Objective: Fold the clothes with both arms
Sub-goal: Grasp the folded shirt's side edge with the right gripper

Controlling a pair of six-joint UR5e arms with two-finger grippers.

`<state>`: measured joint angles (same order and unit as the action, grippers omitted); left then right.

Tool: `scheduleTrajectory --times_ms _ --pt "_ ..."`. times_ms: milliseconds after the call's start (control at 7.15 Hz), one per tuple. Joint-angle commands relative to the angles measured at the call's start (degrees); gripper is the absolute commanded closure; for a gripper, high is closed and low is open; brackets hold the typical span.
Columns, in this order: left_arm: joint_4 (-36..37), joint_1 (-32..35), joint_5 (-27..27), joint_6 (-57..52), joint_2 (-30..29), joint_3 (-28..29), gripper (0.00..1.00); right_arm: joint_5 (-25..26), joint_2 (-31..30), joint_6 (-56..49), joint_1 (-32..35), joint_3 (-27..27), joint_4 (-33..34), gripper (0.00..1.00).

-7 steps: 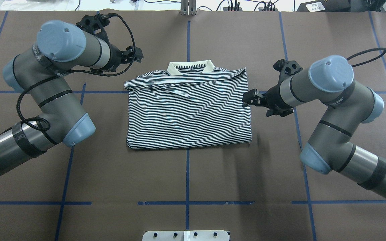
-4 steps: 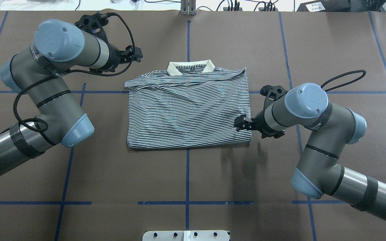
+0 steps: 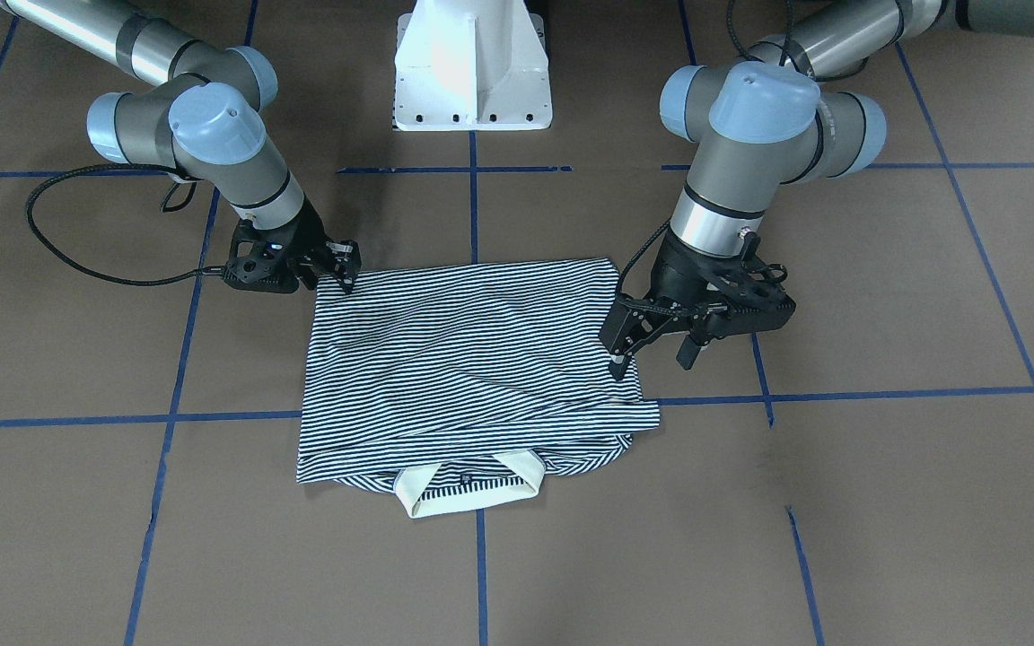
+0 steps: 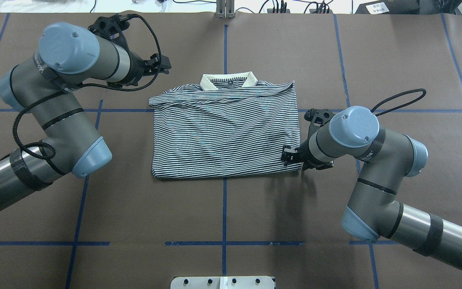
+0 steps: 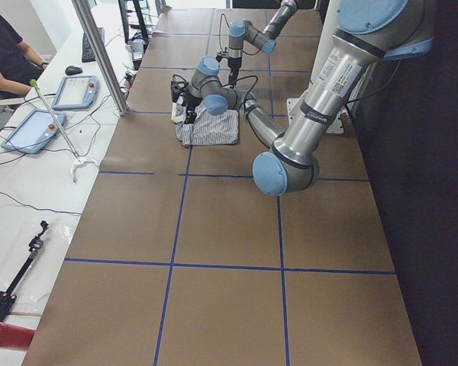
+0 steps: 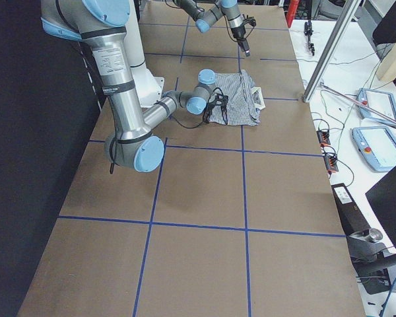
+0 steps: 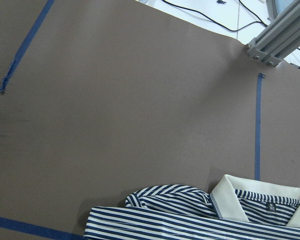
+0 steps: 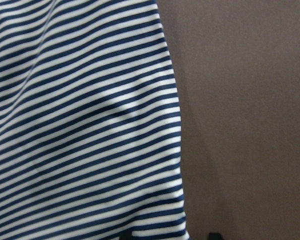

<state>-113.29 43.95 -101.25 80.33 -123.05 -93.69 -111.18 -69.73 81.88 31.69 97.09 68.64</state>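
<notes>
Just a striped polo shirt flat on the table.

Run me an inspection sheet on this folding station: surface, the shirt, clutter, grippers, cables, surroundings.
Surface: brown table cover, flat, with a blue tape grid.
Job's things: striped polo shirt folded into a rectangle, with the cream collar at the far edge.
Clutter: nothing seen.
Grippers: left gripper open, raised beside the shirt's far left corner, holding nothing. Right gripper open, low at the shirt's near right corner, straddling its edge.
Cables: left wrist cable and right wrist cable each loop free. Plugs line the far edge.
Surroundings: white pedestal; side bench with tablets; a seated person.
</notes>
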Motion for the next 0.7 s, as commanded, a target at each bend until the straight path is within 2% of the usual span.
scheduleTrajectory --times_ms 0,140,419,559 --pt "0.0 0.0 0.0 0.0 0.0 -0.17 0.0 -0.09 0.03 -1.89 0.13 -1.02 0.09 0.92" --pt "0.0 0.0 0.0 0.0 0.0 -0.26 0.0 -0.61 0.03 -2.34 0.74 -1.03 0.09 1.0" --pt "0.0 0.0 0.0 0.0 0.53 -0.26 0.0 -2.1 1.07 -2.34 1.62 -0.5 0.7 1.0" --pt "0.0 0.0 0.0 -0.09 0.53 -0.18 0.0 -2.11 3.69 -2.34 1.62 0.02 5.31 1.0"
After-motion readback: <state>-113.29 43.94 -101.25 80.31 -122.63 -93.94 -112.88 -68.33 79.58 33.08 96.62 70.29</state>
